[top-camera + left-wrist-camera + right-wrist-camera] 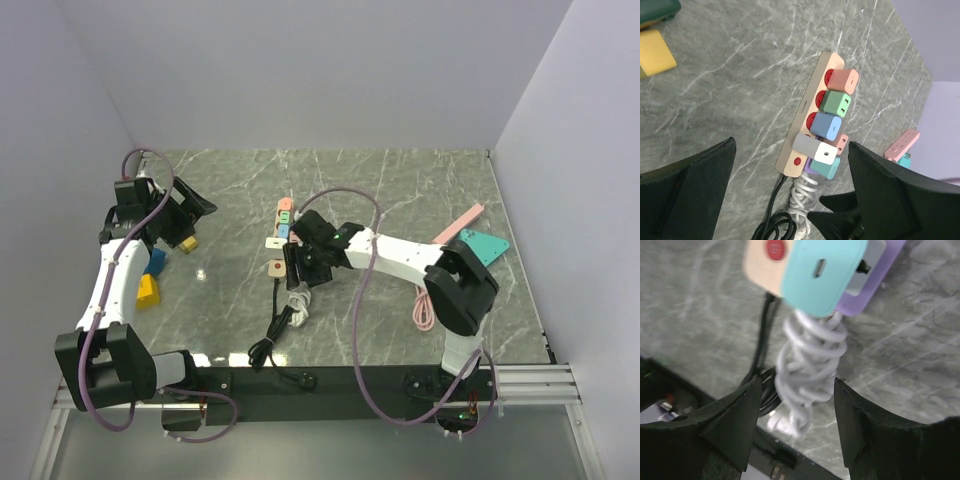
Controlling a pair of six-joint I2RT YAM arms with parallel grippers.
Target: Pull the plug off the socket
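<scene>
Strip: power strip (805,112) lies flat on the marble table (420,190), mid-table, its black cord (272,338) trailing toward our bases.
Plugs: seen from the left wrist, pink (844,81), green (836,103), blue (823,126) and white (815,148) adapters sit seated in a row; a teal one (821,271) sits at the switch end, with a purple block (871,279) beside it.
White cable: a coiled bundle (807,375) hangs from the teal end and lies between our right fingers in the right wrist view.
Right gripper (296,268): over the near end of the strip, jaws apart at about half width, clamped on nothing that we can see; the teal plug is just ahead of the fingertips.
Left gripper (180,215): jaws fully apart, holding nothing, well apart from the strip at the table's left, near the yellow block (147,291).
Step in hand: we judge the right arm is lining up on a plug at the near end; none is out yet.
How to do it well: we should centre the jaws on the plug body, not the coil, close on its flat sides, then pull straight along the pins.
Risk: the light strip may lift or slide with the plug, so we would bring the left gripper down to pin it.
</scene>
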